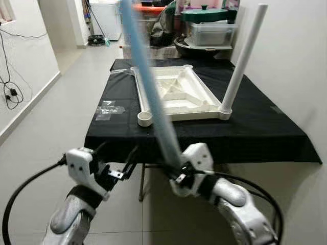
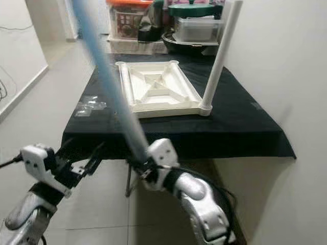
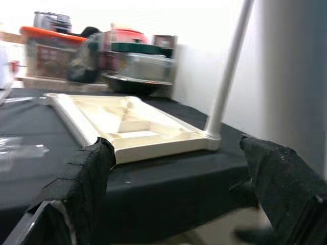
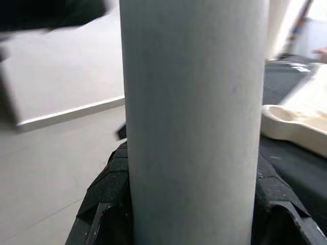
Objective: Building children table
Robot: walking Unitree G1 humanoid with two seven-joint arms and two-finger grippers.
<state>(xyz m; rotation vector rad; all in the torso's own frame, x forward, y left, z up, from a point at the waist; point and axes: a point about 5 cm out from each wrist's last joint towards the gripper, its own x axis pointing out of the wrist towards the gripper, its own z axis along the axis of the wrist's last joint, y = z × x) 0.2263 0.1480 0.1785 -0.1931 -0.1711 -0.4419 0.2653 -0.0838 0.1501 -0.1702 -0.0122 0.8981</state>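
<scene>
A white children's tabletop [image 1: 176, 94] lies upside down on a black-clothed table [image 1: 255, 127]. One white leg [image 1: 244, 58] stands upright in its near right corner socket. The near left socket [image 1: 145, 119] is bare. My right gripper [image 1: 176, 171] is shut on a pale blue table leg [image 1: 150, 81], held in front of the table and leaning up to the left. In the right wrist view the blue leg [image 4: 194, 122] sits between the black pads [image 4: 102, 204]. My left gripper [image 1: 120, 163] hangs open below the table's front edge, holding nothing; its fingers [image 3: 82, 178] frame the tabletop [image 3: 127, 125].
Storage boxes, a dark bowl and a lidded bin [image 1: 209, 30] stand beyond the far end of the table. A white wall [image 1: 296, 61] runs along the right side. Clear tape [image 1: 110, 109] lies on the cloth at left. Tiled floor and a hallway open to the left.
</scene>
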